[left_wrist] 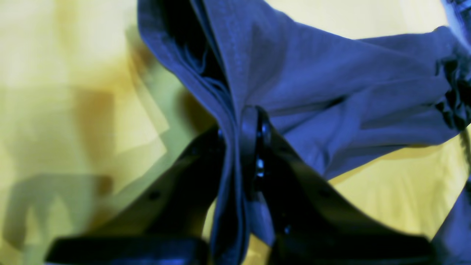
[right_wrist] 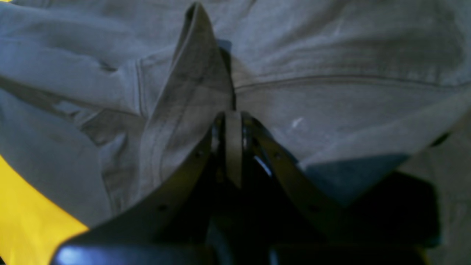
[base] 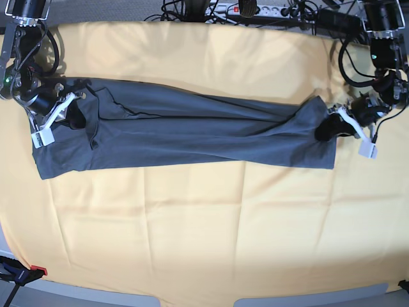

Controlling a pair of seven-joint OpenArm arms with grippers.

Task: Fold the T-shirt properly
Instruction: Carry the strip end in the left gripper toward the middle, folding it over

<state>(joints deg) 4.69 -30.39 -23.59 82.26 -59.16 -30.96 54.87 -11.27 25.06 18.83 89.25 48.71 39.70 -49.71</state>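
Black fingers [left_wrist: 254,147] of the left gripper [left_wrist: 239,121] pinch a bunched fold of the T-shirt [left_wrist: 312,88] tightly, lifting it off the yellow cloth [left_wrist: 73,92]. Across the table, the right gripper [right_wrist: 233,121] is clamped on a hem ridge at the shirt's other end. Between them the shirt lies stretched long on the cloth.

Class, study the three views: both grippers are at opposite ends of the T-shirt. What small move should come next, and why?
Probably carry the left gripper's end inward over the shirt while the right gripper stays put. The left gripper and the right gripper each pinch fabric, and the T-shirt lies as a long, creased band across the yellow cloth, so folding that end in should make it shorter.
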